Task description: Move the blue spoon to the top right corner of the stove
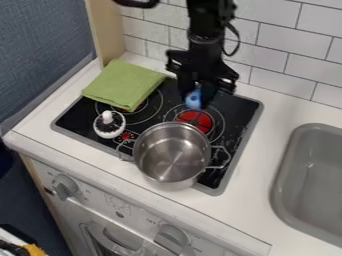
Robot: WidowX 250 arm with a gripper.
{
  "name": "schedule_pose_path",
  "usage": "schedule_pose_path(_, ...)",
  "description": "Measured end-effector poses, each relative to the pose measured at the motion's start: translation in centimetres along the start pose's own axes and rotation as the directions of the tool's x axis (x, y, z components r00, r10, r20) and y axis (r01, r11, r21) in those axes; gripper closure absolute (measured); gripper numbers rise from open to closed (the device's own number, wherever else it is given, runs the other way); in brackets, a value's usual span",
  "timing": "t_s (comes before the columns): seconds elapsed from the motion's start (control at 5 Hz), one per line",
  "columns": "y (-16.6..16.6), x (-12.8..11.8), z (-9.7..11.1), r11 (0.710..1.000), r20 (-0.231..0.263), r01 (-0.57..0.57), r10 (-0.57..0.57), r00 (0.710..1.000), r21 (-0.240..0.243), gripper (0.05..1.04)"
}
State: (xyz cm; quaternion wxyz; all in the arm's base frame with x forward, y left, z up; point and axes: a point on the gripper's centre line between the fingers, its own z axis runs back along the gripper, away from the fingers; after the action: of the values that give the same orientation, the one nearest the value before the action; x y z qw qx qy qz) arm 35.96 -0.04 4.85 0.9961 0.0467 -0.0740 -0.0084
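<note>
Oven front panel (119,201), at the lower edge of the view: fitted with a left knob (65,187) and a right knob (172,237). Above it, the white counter (87,156) carries the black stove (237,111)

Pincer (196,98): suspended from the black arm (206,37), pointing downward over the rear part of the stove, right of the green cloth. State of grip: cannot be determined. The blue spoon (193,100) is partly visible at the lower end of the pincer, behind the steel pot; the remainder is hidden. Contact between spoon and stove cannot be confirmed

Steel pot (172,154): upright on the front right section of the stove, one loop handle on each side. Red burner disc (195,120): directly behind the pot

White-and-black lidded item (109,125): left of the pot, with a white top knob. Green cloth (123,85): folded, overlapping the rear left corner of the stove and the counter

Grey sink (310,180): set into the counter at right. Tiled wall (280,47): behind the counter
</note>
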Motion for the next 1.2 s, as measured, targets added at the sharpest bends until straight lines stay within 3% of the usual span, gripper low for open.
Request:
schedule_pose_path(0.4,-2.4,0.7,-3.5,0.996,-0.052,-0.045,0.041,0.998,-0.083,0.678)
schedule_pose_path(0.6,-2.8,1.5,-3.7,0.992,-0.061,-0.057,0.051,0.997,-0.108,0.605)
schedule_pose_path(0.8,-2.6,1.2,-3.9,0.994,-0.071,-0.04,0.033,0.997,-0.098,0.3)
schedule_pose_path(1.0,-2.3,0.5,-2.9,0.996,-0.056,-0.014,0.009,0.998,-0.089,0.086)
schedule_pose_path(1.2,-1.7,1.1,0.7,0.997,0.046,-0.001,0.004,0.999,-0.074,0.079)
